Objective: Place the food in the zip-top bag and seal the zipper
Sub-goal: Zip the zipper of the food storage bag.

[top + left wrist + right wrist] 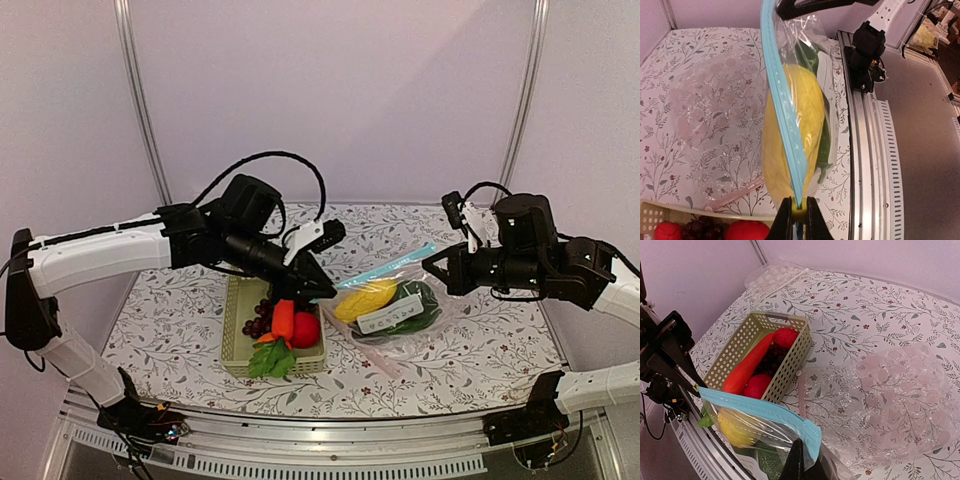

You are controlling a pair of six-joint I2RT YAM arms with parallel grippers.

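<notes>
The zip-top bag [395, 310] hangs between both grippers just above the table. Inside are the yellow corn [365, 298] and the dark green vegetable [418, 305]. Its light-blue zipper [385, 268] runs taut from left to right. My left gripper [799, 212] is shut on the zipper's [785, 115] near end, left of the corn [807, 120]. My right gripper [807, 467] is shut on the bag's other top corner, just under the zipper's [755, 407] end. The carrot [283, 318], grapes [258, 322] and red fruit [306, 329] lie in the basket. The eggplant is out of view.
The pale green mesh basket [238, 345] stands left of the bag, with leafy greens [270, 358] at its front. Clear bubbly sheets lie flat on the table behind the bag [900, 395] and at the back corner [772, 272]. The table's metal rail [875, 150] runs close by.
</notes>
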